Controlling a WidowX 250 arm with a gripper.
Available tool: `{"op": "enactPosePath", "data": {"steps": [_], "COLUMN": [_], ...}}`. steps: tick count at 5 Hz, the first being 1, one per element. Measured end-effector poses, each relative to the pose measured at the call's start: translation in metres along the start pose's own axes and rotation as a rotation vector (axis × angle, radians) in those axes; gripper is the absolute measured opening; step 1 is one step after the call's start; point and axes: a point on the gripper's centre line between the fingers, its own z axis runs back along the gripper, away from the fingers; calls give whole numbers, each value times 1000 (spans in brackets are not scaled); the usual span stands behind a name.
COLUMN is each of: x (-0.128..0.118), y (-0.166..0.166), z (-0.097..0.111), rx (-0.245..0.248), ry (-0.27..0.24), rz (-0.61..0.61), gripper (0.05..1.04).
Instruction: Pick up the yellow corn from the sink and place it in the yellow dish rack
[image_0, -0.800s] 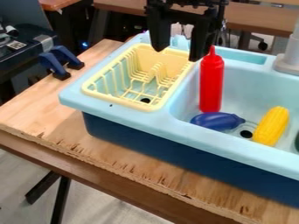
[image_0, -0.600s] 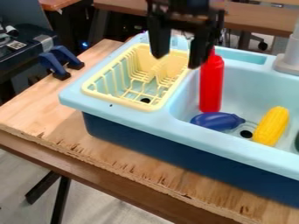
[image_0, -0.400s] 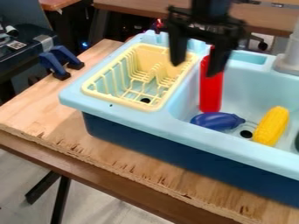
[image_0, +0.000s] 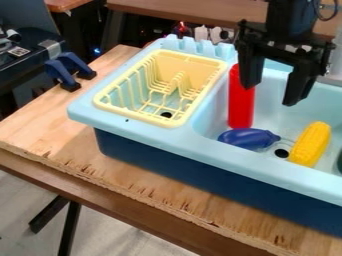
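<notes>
Upper right of frame: black gripper (image_0: 269, 95) over the sink basin, fingers spread, nothing between them. Nearest item is the red bottle (image_0: 240, 105), upright in the basin right of center; one finger overlaps its top in view, can't tell if touching. Blue eggplant-shaped piece (image_0: 248, 138) lies at the bottle's foot. Yellow corn (image_0: 310, 144) sits right of it, beside the dark drain hole (image_0: 281, 153). Dark green item (image_0: 340, 162) cut off at right edge. Pale yellow rack (image_0: 127, 111) in left part of the light-blue sink (image_0: 200, 147), upper left of center.
</notes>
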Motion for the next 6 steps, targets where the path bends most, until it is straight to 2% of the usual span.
{"op": "enactPosePath", "data": {"steps": [1,2,3,4,6], "x": [8,11,16,18,26], "y": [-7,-12,-16,-19,-29], "z": [-9,-26,-39,-47,-64], "rx": [-3,-18,-18,-23,-33], "ry": [-26,-57,-107,-134,-114], "rz": [7,12,2,8,52], "gripper": [1002,1002,1002,1002,1002]}}
